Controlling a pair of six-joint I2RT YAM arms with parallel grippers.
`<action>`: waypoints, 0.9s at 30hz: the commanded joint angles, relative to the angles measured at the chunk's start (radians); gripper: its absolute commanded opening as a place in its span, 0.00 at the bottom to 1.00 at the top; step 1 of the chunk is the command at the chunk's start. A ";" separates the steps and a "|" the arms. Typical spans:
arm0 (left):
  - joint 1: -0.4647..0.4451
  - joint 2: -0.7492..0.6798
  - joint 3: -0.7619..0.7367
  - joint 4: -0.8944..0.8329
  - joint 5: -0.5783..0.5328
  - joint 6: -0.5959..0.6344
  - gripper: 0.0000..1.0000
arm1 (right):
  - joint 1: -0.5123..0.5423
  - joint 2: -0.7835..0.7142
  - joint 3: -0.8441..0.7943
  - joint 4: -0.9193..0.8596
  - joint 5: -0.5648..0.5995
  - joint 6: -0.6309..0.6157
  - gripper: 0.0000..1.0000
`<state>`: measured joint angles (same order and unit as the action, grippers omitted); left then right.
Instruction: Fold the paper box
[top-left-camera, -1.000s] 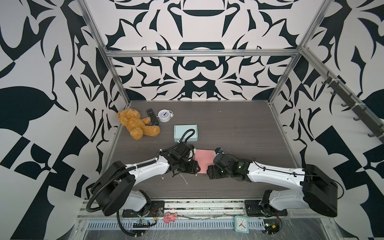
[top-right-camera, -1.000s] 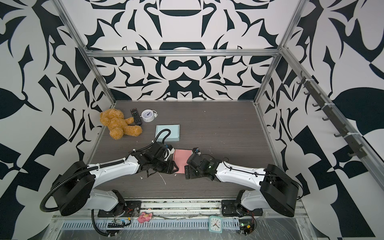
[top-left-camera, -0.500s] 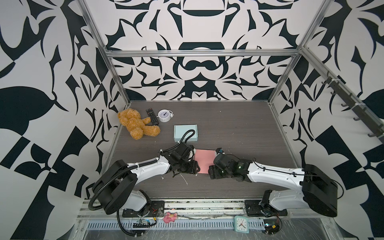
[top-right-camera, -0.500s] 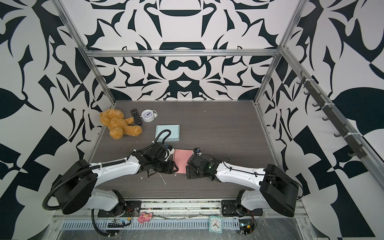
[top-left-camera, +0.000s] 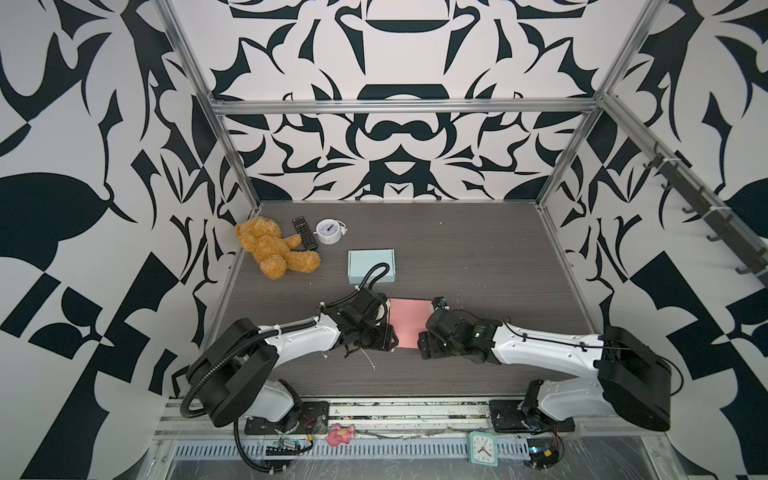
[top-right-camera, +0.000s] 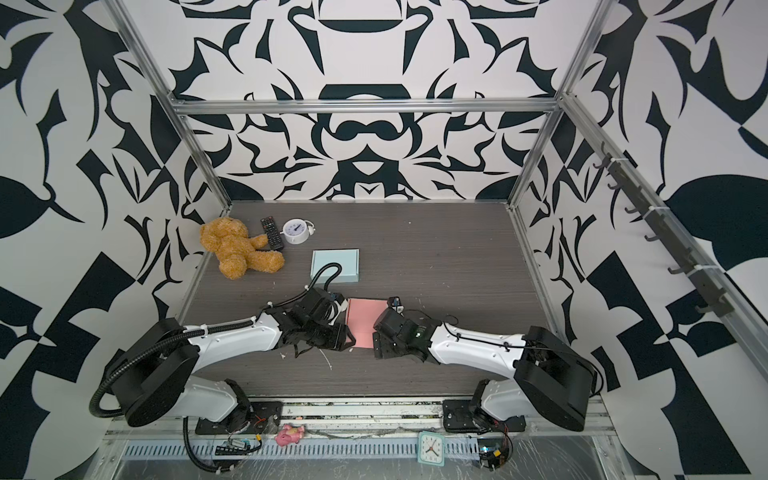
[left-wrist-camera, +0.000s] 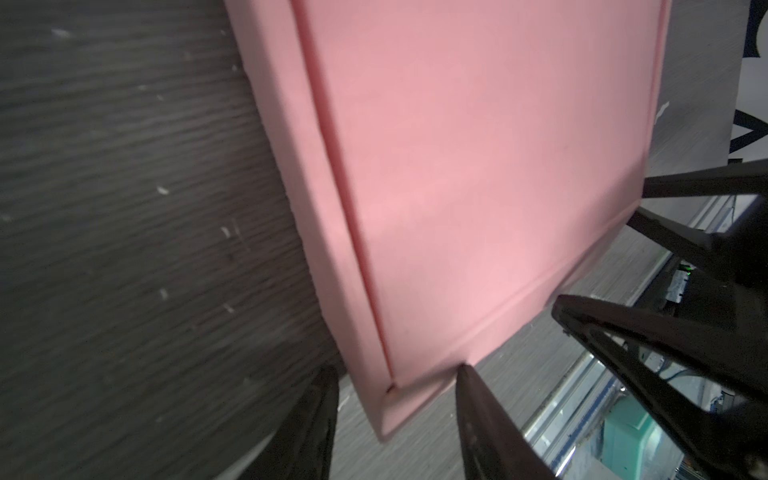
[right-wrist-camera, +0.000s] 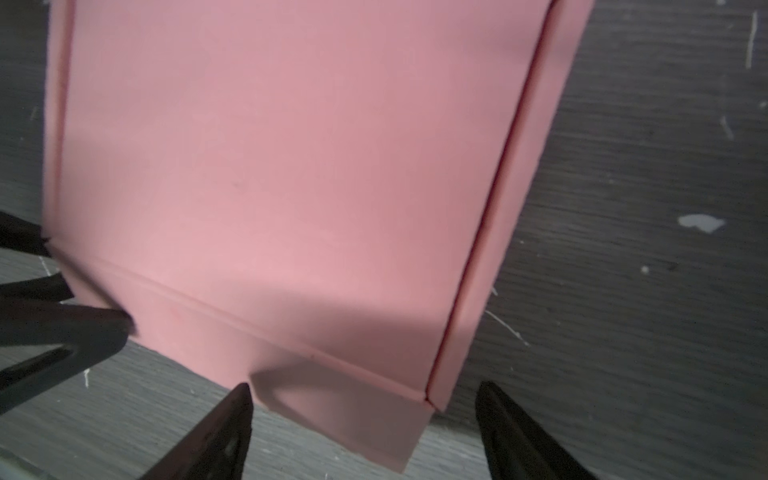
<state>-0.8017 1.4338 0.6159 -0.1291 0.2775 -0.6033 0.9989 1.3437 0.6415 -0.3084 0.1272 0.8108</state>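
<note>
A pink paper box (top-left-camera: 409, 320) (top-right-camera: 365, 318) lies flat on the dark table between my two arms, with creased flaps along its edges. My left gripper (top-left-camera: 394, 341) (left-wrist-camera: 395, 370) is open, and its fingertips straddle the box's near left corner (left-wrist-camera: 386, 415). My right gripper (top-left-camera: 422, 338) (right-wrist-camera: 365, 385) is open wide around the near right corner, where a small flap (right-wrist-camera: 345, 419) sticks out. Nothing is clamped. Each wrist view shows the other gripper's black fingers (left-wrist-camera: 623, 328) (right-wrist-camera: 83, 328) at the box's near edge.
A light blue box (top-left-camera: 371, 266) lies just behind the left arm, whose cable loops over it. A teddy bear (top-left-camera: 274, 249), a remote (top-left-camera: 304, 232) and a white alarm clock (top-left-camera: 328, 230) sit at the back left. Metal frame posts and patterned walls close in the table.
Hardly anything differs. Both grippers stay at the box's near corners; the right one has shifted slightly.
</note>
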 joint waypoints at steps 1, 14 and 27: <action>-0.004 0.018 -0.019 0.023 -0.013 -0.012 0.49 | 0.005 0.011 -0.002 0.010 0.031 -0.011 0.86; -0.002 -0.115 -0.017 -0.089 0.003 0.034 0.58 | 0.001 -0.024 -0.002 -0.015 0.056 -0.027 0.87; 0.073 -0.021 0.221 -0.173 -0.013 0.160 0.58 | -0.020 -0.065 -0.019 -0.021 0.057 -0.048 0.88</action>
<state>-0.7490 1.3697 0.7818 -0.2741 0.2584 -0.4934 0.9848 1.3029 0.6289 -0.3172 0.1589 0.7788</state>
